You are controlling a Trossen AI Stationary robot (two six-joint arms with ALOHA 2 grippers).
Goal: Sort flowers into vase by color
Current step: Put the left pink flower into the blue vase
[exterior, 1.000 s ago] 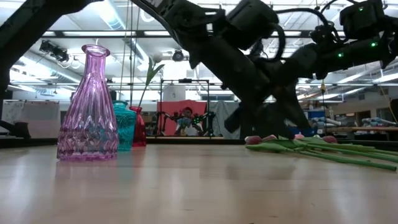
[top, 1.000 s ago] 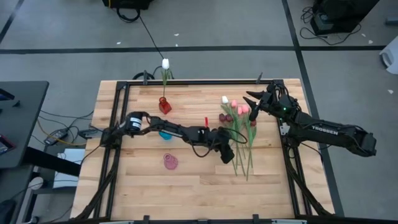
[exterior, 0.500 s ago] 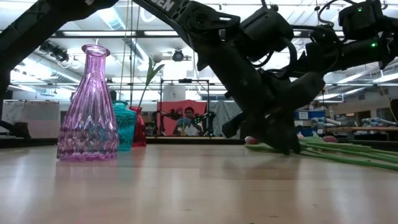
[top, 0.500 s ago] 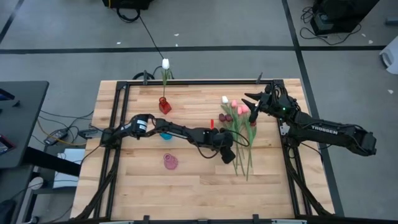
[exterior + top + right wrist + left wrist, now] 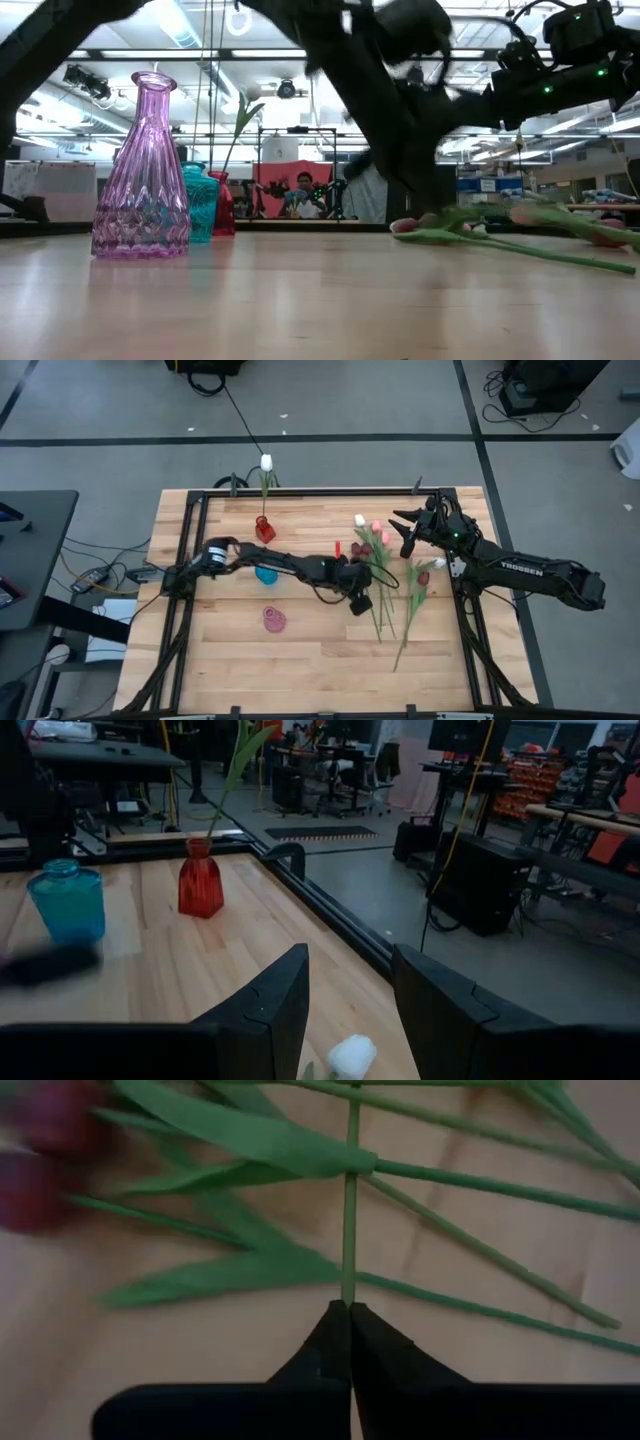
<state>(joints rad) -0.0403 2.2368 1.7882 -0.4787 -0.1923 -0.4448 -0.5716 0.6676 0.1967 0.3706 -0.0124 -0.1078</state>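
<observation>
Several flowers point(image 5: 385, 575) with green stems and white, pink and dark red heads lie fanned on the table's right half; they also show in the low view point(image 5: 500, 240). My left gripper point(image 5: 364, 602) is at their left side, shut on one green stem point(image 5: 350, 1210). My right gripper point(image 5: 402, 530) stands open above the table's far right, with a white flower head point(image 5: 350, 1056) below its fingers. A red vase point(image 5: 264, 530) at the far side holds a white flower point(image 5: 266, 462). A blue vase point(image 5: 265, 573) and a pink vase point(image 5: 274, 620) stand left of centre. My left gripper pinches a thin green stem at its end point(image 5: 349, 1285) between its two fingertips point(image 5: 335, 1330). It comes slanting down from the table's left. The stem runs straight on from the fingers, along them, crossing above a leaf and other stems. Its head is outside the wrist view.
A black frame rail point(image 5: 195, 560) runs along the table's left and far edges, and another point(image 5: 470, 630) along the right. Bare wood point(image 5: 300, 670) lies toward the near edge. People and benches show in the room behind.
My left gripper has shut on a stem among the flowers and risen a little. The flowers have spread out: one dark red flower has swung toward the table's right edge, its stem end now nearer the front edge.
</observation>
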